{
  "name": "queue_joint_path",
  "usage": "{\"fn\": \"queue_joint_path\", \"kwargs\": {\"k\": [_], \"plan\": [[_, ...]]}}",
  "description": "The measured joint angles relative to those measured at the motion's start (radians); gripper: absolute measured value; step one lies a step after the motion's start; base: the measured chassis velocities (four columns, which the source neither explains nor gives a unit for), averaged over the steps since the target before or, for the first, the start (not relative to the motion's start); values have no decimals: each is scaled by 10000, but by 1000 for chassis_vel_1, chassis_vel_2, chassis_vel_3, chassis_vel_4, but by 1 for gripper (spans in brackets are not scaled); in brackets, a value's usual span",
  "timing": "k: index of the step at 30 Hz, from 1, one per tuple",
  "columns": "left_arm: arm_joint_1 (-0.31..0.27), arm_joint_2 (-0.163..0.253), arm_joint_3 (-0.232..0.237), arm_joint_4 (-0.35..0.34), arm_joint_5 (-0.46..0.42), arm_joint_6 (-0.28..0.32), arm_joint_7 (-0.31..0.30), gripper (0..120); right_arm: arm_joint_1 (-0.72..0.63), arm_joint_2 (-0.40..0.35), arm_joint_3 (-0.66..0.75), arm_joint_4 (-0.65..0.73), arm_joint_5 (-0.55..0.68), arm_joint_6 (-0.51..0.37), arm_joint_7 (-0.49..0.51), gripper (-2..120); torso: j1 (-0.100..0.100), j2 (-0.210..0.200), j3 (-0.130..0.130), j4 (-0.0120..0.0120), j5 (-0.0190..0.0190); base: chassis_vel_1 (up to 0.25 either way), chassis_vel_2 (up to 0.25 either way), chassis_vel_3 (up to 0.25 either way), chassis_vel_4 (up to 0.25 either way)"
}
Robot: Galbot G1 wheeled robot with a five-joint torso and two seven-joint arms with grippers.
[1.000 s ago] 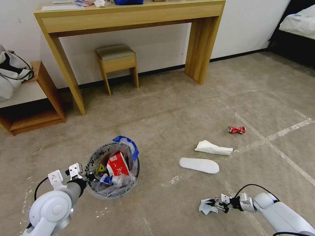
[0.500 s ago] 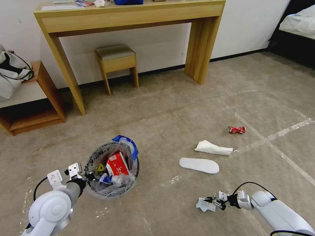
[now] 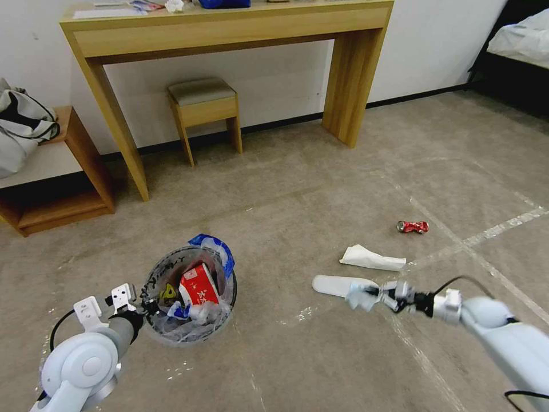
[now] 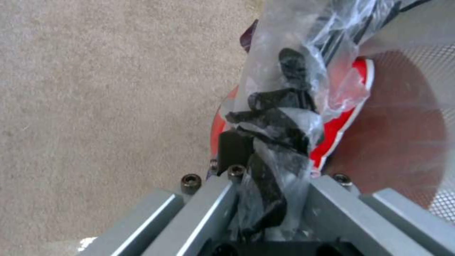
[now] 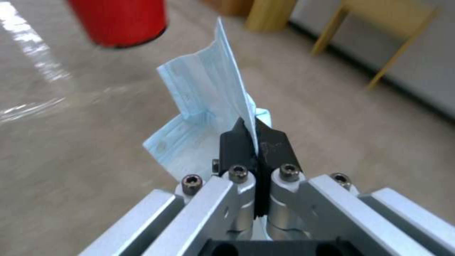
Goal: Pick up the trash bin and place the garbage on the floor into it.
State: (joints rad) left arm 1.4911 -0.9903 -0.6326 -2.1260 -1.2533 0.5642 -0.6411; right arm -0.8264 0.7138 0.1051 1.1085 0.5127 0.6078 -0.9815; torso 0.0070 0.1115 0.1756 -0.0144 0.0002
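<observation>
The trash bin (image 3: 189, 294), a small red pail lined with a clear printed bag, is at the lower left over the beige floor (image 3: 297, 189). It holds a red-and-white carton (image 3: 197, 286) and other litter. My left gripper (image 3: 146, 306) is shut on its rim and bag; the left wrist view shows the gripper (image 4: 265, 149) pinching plastic at the bin's red rim (image 4: 341, 124). My right gripper (image 3: 366, 294) hangs above the floor, shut on a pale blue face mask. It partly covers the flat white slipper (image 3: 334, 284). A white tissue (image 3: 372, 258) and a red can (image 3: 413, 226) lie farther off.
A wooden desk (image 3: 229, 28) with a stool (image 3: 204, 109) under it stands against the far wall. A low shelf (image 3: 63, 194) with a bag on it is at the left, and a bed (image 3: 523, 40) at the far right. Pale tape lines (image 3: 492, 232) cross the carpet.
My right gripper has risen from the floor with the mask and swung forward and up, over the slipper's end. The bin and my left gripper have shifted slightly left.
</observation>
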Motion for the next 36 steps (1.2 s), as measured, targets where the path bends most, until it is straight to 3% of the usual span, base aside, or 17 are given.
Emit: {"fn": "queue_joint_path", "kwargs": {"k": [7, 15, 16, 22, 31, 36], "plan": [[20, 7, 33, 16, 47, -19, 10, 0, 310, -539, 883, 1592, 725, -399, 599, 0, 0, 0, 0, 2, -1, 0, 0, 0, 0], [4, -8, 110, 23, 85, -36, 52, 0, 643, -726, 779, 3198, 1249, -1084, 1712, 0, 0, 0, 1, 2, -4, 0, 0, 0, 0], [-3, -52, 154, 13, 118, -37, 61, 0, 872, -533, 416, 3930, 1444, -1389, 2218, 0, 0, 0, 1, 1, -3, 0, 0, 0, 0], [86, -58, 135, -64, 176, -37, 92, 0, 1599, -183, -446, 5399, 1961, -2227, 2631, 0, -1, 0, 1, 3, -3, 0, 0, 0, 0], [82, -120, 181, -89, 184, -38, 114, 0, 2532, -165, -1877, 6376, 2228, -2514, 2572, 0, 0, 0, 0, 2, -7, 0, 0, 0, 0], [87, -158, 176, -88, 212, -54, 72, 0, 3232, 324, -3276, 6547, 2097, -2550, 2533, 0, 0, 0, 1, 2, -3, 0, 0, 0, 0]]}}
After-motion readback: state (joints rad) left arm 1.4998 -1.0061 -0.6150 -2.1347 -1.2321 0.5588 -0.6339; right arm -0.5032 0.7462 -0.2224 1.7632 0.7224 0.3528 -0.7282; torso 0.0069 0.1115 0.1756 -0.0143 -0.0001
